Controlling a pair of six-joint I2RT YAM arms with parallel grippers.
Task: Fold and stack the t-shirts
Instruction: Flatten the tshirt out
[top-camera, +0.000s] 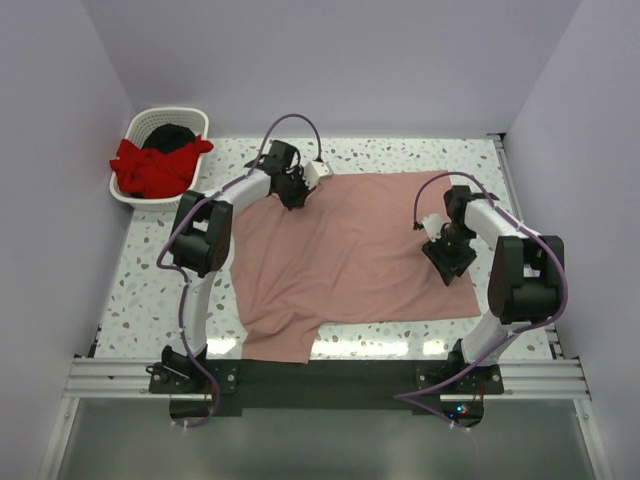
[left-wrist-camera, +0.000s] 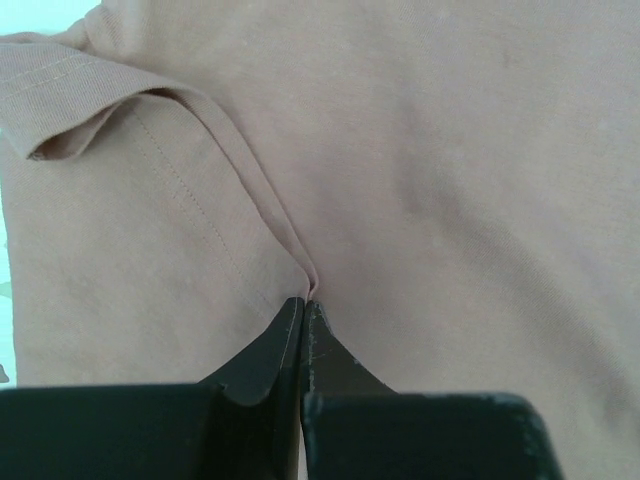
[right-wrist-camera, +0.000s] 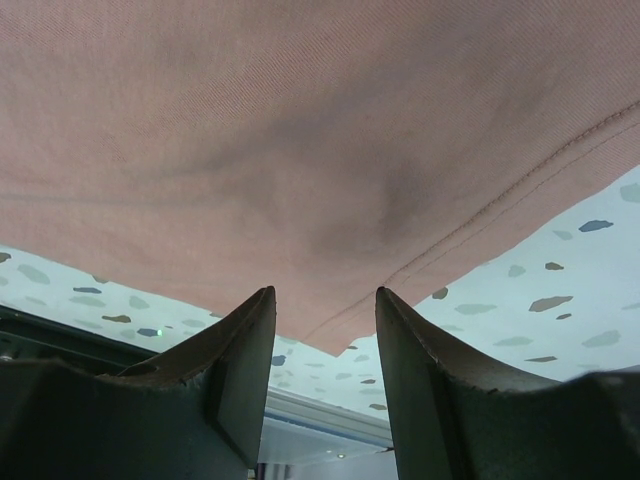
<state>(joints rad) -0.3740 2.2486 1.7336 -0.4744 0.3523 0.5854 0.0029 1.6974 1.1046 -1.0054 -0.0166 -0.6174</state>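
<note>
Three t-shirts in view: one pink t-shirt (top-camera: 350, 250) on the single table (top-camera: 150, 290), plus one red t-shirt (top-camera: 155, 168) and one black t-shirt (top-camera: 172, 134), both in the one white basket (top-camera: 197, 121). Two robot arms work the scene, the left arm (top-camera: 205, 235) and the right arm (top-camera: 520, 272). Each carries one gripper, two in total: the left gripper (top-camera: 293, 194) and the right gripper (top-camera: 447, 260).
</note>
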